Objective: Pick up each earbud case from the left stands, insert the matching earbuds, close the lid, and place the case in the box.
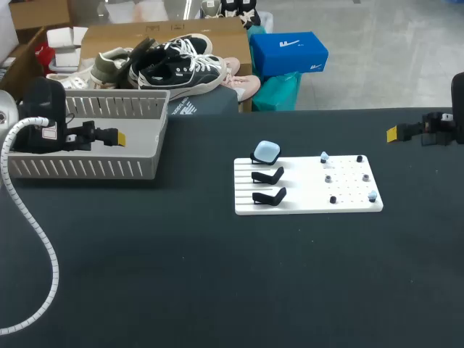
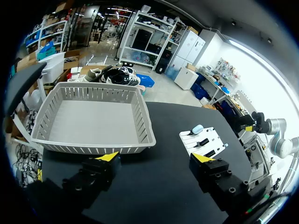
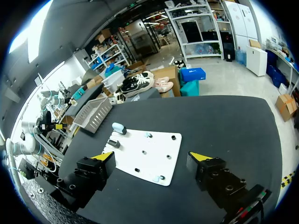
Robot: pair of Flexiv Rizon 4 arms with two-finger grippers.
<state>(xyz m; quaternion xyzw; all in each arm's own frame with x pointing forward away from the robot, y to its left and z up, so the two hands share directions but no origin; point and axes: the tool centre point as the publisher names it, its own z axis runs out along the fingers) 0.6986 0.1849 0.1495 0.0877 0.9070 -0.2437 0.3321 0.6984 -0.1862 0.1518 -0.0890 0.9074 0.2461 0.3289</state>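
We judge the pick not yet begun: the pale blue rounded earbud case (image 1: 266,151) sits on the farthest black stand (image 1: 258,159) of the white pegged board (image 1: 304,204). Our left tool (image 2: 155,158) and right tool (image 3: 151,157) both stand apart, empty. Next, the left must reach that case. The head view shows pale earbuds (image 1: 372,196) on pegs; the left wrist view cannot.

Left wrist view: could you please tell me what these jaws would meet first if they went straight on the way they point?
Most likely the dark table top, just right of the grey basket; nothing shows in between, though the depth is hard to judge.
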